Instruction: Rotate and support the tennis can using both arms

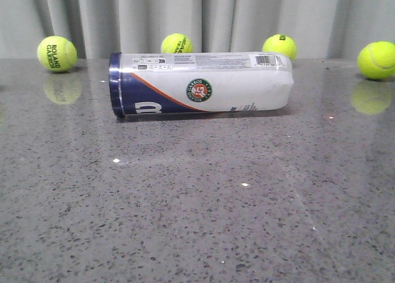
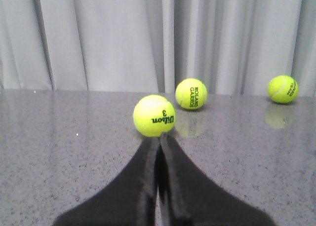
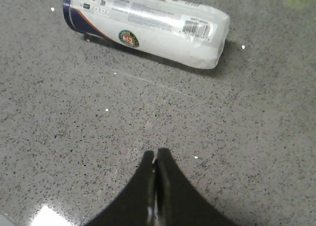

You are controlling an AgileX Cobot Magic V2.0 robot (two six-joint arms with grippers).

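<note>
The tennis can (image 1: 203, 83) lies on its side on the grey speckled table, its navy rim to the left and its ribbed clear base to the right, the round logo facing the front. It also shows in the right wrist view (image 3: 148, 26). My right gripper (image 3: 156, 154) is shut and empty, well short of the can. My left gripper (image 2: 159, 139) is shut and empty, its tips close in front of a Wilson tennis ball (image 2: 154, 115); the can is out of that view. Neither arm shows in the front view.
Several tennis balls lie along the curtain at the back: at far left (image 1: 57, 54), behind the can (image 1: 176, 44), at back right (image 1: 279, 47) and at far right (image 1: 376, 60). The left wrist view shows two more balls (image 2: 191, 94) (image 2: 283, 89).
</note>
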